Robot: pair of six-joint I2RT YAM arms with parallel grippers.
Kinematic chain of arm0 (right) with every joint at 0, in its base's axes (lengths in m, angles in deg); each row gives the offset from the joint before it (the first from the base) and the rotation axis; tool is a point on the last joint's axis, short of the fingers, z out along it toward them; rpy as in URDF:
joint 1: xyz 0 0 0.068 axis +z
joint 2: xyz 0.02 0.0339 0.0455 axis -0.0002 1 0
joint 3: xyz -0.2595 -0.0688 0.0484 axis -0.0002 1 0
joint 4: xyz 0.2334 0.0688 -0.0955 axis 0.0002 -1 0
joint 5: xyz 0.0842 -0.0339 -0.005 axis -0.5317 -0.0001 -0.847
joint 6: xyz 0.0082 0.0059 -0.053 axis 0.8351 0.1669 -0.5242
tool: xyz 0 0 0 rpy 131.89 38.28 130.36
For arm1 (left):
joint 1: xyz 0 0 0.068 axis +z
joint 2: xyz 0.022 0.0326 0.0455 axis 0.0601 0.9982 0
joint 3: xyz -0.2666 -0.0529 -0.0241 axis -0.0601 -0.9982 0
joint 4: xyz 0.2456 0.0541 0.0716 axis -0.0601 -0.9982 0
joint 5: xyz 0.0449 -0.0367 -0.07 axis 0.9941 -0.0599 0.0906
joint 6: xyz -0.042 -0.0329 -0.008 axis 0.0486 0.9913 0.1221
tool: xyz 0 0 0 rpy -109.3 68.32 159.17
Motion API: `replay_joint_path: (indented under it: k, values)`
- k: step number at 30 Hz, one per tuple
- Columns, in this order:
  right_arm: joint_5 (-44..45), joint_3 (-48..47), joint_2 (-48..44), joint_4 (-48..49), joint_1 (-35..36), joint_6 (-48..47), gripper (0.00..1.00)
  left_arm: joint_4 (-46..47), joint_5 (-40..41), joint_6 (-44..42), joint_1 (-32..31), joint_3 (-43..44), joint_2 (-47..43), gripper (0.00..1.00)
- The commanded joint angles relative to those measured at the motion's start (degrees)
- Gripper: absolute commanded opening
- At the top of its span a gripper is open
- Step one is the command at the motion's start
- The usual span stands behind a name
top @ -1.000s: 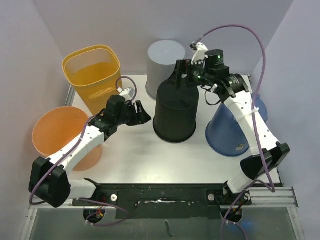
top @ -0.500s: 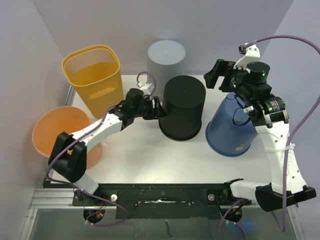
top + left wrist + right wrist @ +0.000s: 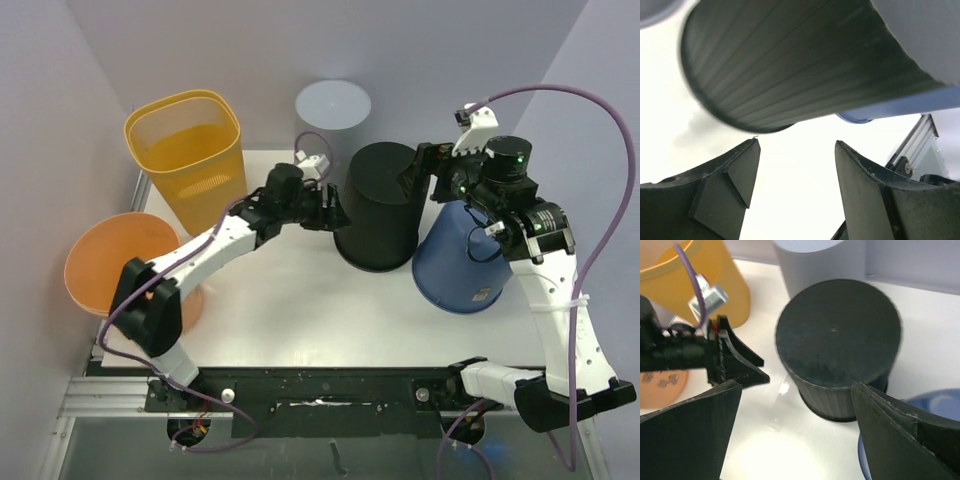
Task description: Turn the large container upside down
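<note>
Standing inverted, the black container (image 3: 378, 200) sits further right than before, beside the blue bin (image 3: 455, 275). Left gripper (image 3: 796, 146) has followed it, jaws released; right gripper (image 3: 796, 387) hovers spread, empty.

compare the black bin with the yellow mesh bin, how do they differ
The black bin is round with a solid ribbed wall; the yellow mesh bin is squarish with a perforated wall. The black bin stands base up, mouth down; the yellow mesh bin stands upright, mouth open. Both are tapered waste bins.
</note>
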Motion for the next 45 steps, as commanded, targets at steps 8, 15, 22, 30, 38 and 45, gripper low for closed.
replay_joint_path:
  k: [8, 15, 22, 30, 38, 45]
  values:
    - [-7.88, -2.29, 10.82, 7.02, 16.14, -6.89, 0.98, -18.76, 4.68, -7.77, 20.08, -1.88, -27.56, 0.64]
    - [-1.46, -11.89, 24.18, 0.87, 25.77, -9.03, 0.98, -33.18, 13.64, -16.94, 25.61, 11.0, -28.87, 0.71]
    - [6.87, -11.14, 31.69, 0.59, 26.81, -6.22, 0.98, -31.82, 15.51, -15.75, 27.16, 8.74, -29.42, 0.75]
    - [15.16, -12.88, 37.01, -4.01, 20.5, -2.94, 0.98, -31.71, 14.45, -14.89, 27.76, 9.54, -28.61, 0.75]
    - [22.64, -11.04, 34.76, -2.66, 9.88, 2.48, 0.98, -30.43, 3.8, -15.08, 27.95, 9.32, -27.11, 0.76]
    - [19.23, -12.93, 35.83, 1.6, 13.92, 0.05, 0.98, -28.25, 2.2, -13.88, 27.94, 8.6, -27.12, 0.76]
